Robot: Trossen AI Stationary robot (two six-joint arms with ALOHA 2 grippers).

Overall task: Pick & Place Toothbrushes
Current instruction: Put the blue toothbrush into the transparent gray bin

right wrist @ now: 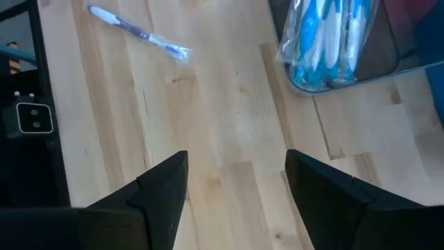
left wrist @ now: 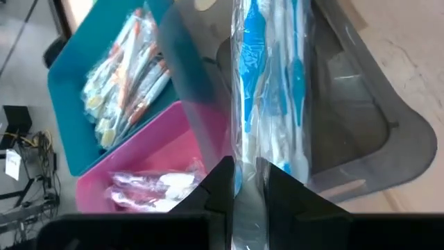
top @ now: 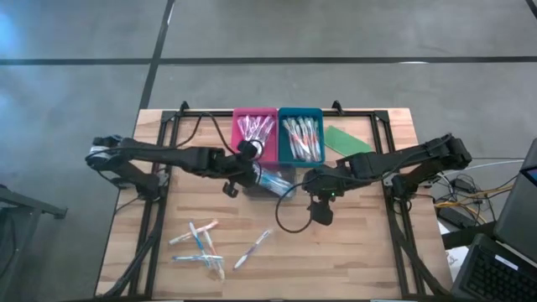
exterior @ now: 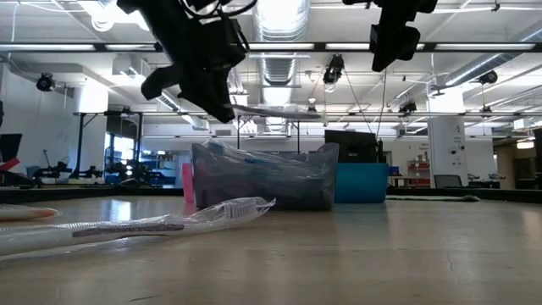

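Left gripper (left wrist: 244,182) pinched on a clear-wrapped blue toothbrush (left wrist: 267,83), held over the smoky clear plastic bin (left wrist: 361,118) beside the pink tray (left wrist: 149,156) and teal tray (left wrist: 76,90). Right gripper (right wrist: 236,184) spread wide, empty, above bare wooden table (right wrist: 229,111). Loose wrapped toothbrushes (top: 200,243) lie on the near tabletop.

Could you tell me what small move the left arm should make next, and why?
Probably lower a little and release. The left end effector is shut on a wrapped blue toothbrush held above the clear grey tray, which already holds blue brushes, beside the pink tray and teal tray. The right end effector is open over bare table.
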